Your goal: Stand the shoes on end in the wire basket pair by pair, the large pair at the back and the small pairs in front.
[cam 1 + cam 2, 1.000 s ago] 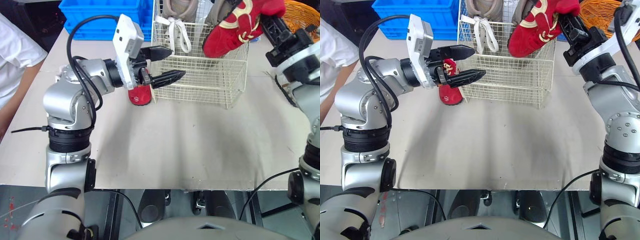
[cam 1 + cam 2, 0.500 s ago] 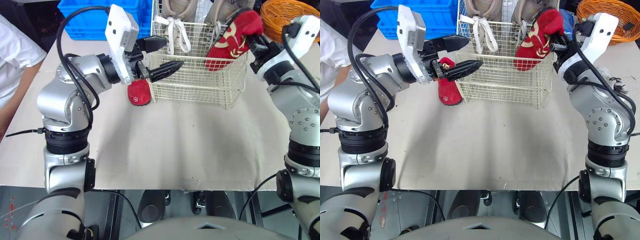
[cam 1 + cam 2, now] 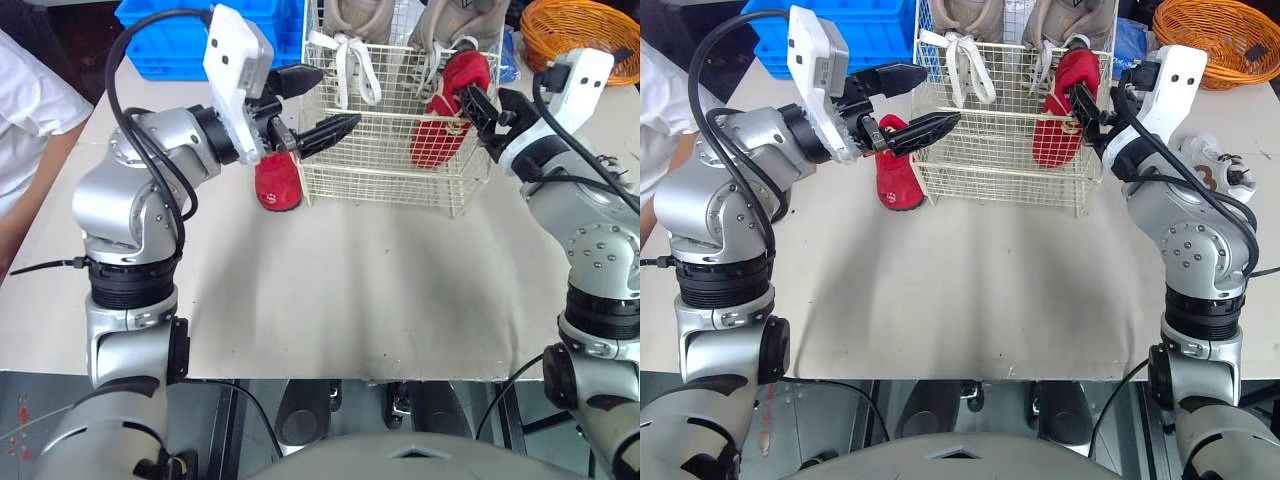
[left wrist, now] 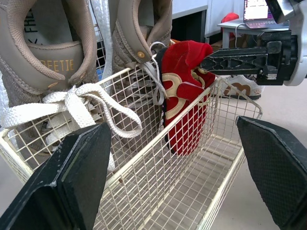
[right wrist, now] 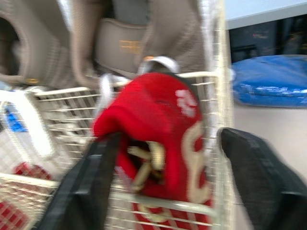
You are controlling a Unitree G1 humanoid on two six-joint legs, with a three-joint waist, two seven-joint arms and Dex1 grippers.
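Left arm bent, forearm level, its pincer [image 3: 336,97] gaping at the wire basket's [image 3: 400,182] left front corner. Right arm extended, pincer [image 3: 490,104] spread astride the upright red shoe [image 3: 443,115].

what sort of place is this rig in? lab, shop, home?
Probably a lab or test workspace: a plain worktable, a blue plastic crate at the back, and a laptop on a desk in the background of the left wrist view.

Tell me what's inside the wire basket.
Two big beige shoes stand at the back of the wire basket; one red shoe stands front right. Whatever lies behind the beige ones is covered.
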